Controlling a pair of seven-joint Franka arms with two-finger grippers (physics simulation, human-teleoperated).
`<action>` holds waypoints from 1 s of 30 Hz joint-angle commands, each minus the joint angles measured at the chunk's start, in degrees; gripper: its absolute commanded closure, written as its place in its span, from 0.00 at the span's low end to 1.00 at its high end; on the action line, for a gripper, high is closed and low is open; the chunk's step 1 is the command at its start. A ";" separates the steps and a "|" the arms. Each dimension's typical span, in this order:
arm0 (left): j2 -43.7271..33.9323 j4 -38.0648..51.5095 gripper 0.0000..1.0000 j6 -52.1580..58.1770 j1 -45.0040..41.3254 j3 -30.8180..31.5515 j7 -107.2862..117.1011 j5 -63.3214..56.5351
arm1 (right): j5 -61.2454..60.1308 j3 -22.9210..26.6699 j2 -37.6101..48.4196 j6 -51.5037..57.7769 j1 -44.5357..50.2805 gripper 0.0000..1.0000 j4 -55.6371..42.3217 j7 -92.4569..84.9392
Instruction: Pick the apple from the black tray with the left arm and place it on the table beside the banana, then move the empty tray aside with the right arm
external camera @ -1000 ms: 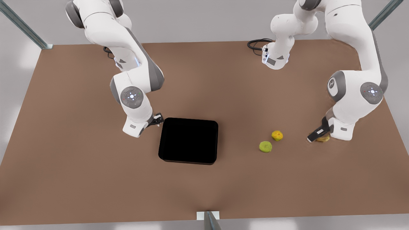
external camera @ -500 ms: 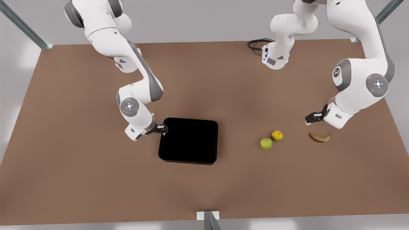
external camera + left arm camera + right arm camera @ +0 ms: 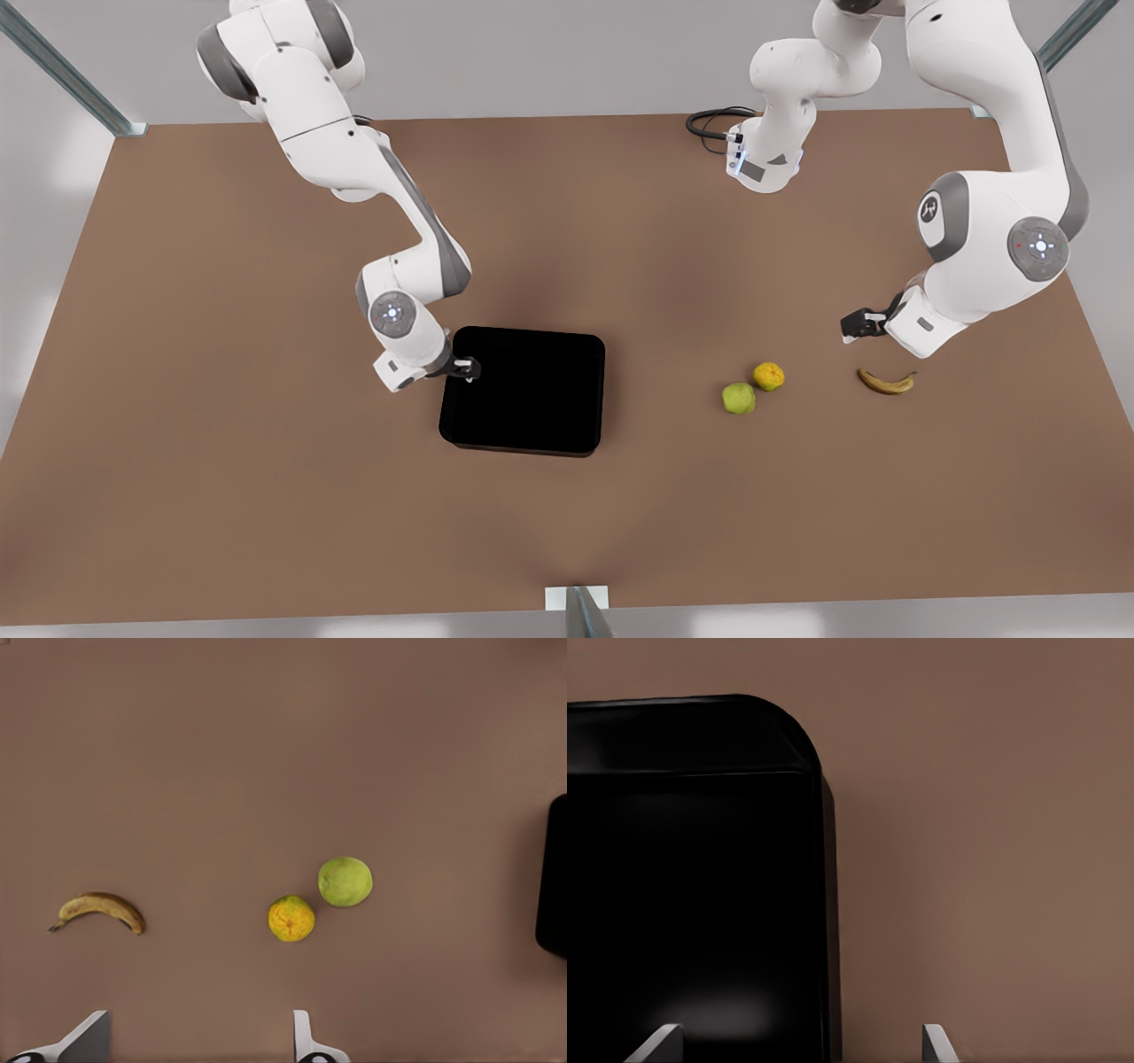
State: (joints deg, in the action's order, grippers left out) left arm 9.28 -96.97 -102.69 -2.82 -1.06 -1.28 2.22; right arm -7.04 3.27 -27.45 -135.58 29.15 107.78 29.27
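Note:
The black tray (image 3: 524, 390) lies empty on the brown table (image 3: 221, 372). The yellow-green apple (image 3: 739, 398) rests on the table, close to the orange-yellow fruit (image 3: 769, 376), with the banana (image 3: 886, 382) farther toward the front view's right. In the left wrist view the apple (image 3: 345, 881) and banana (image 3: 99, 907) lie on bare tabletop. My left gripper (image 3: 855, 326) hovers open above the table, just beyond the banana; it holds nothing (image 3: 197, 1038). My right gripper (image 3: 467, 368) is open at the tray's edge on the front view's left, its fingers straddling the tray's rim (image 3: 826, 904).
A black cable (image 3: 713, 122) coils at the table's far edge by an arm base. Metal frame posts (image 3: 62, 71) stand at the far corners, and one post (image 3: 580, 611) sits at the near edge.
My right gripper has slid toward the front view's right, onto the tray's edge. My left gripper has risen off the banana and drawn back. The apple shifted slightly.

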 commanded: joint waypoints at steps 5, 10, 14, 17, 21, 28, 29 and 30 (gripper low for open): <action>0.30 -0.06 0.00 0.12 0.00 0.00 -6.01 -0.02 | -0.61 -0.02 -3.14 -2.58 -0.23 0.02 -0.03 4.83; 0.65 -0.06 0.00 0.03 0.00 0.00 -6.01 0.06 | -0.61 -0.02 -3.58 -2.67 -0.59 0.27 0.06 4.22; 0.65 -0.06 0.00 0.03 0.00 0.00 -5.92 0.06 | -0.79 -0.20 -3.49 -2.50 -0.50 0.31 0.32 4.30; 0.65 -0.06 0.00 0.03 0.00 0.00 -5.92 0.06 | -0.79 -0.37 -3.40 -2.41 -0.50 0.38 0.59 4.22; 0.65 -0.06 0.00 0.03 0.09 0.00 -5.92 0.06 | -0.79 -0.37 -3.14 -2.15 -0.58 0.61 0.68 2.46; 0.12 0.03 0.00 0.12 0.27 -0.26 -5.92 -0.02 | -0.79 -0.37 -3.14 -2.06 -0.59 0.78 0.76 0.96; -0.06 0.03 0.00 0.21 0.27 -0.26 -5.84 -0.02 | -0.79 -0.37 -3.14 -2.06 -0.59 0.79 0.76 0.96; -0.06 0.12 0.00 0.21 0.27 -0.26 -5.83 -0.02 | -0.79 -0.37 -3.05 -1.79 -0.59 0.80 0.76 0.88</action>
State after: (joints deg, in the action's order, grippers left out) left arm 9.29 -96.90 -102.58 -2.56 -1.32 -6.16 2.26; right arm -7.97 2.89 -30.58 -137.65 28.55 108.57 31.35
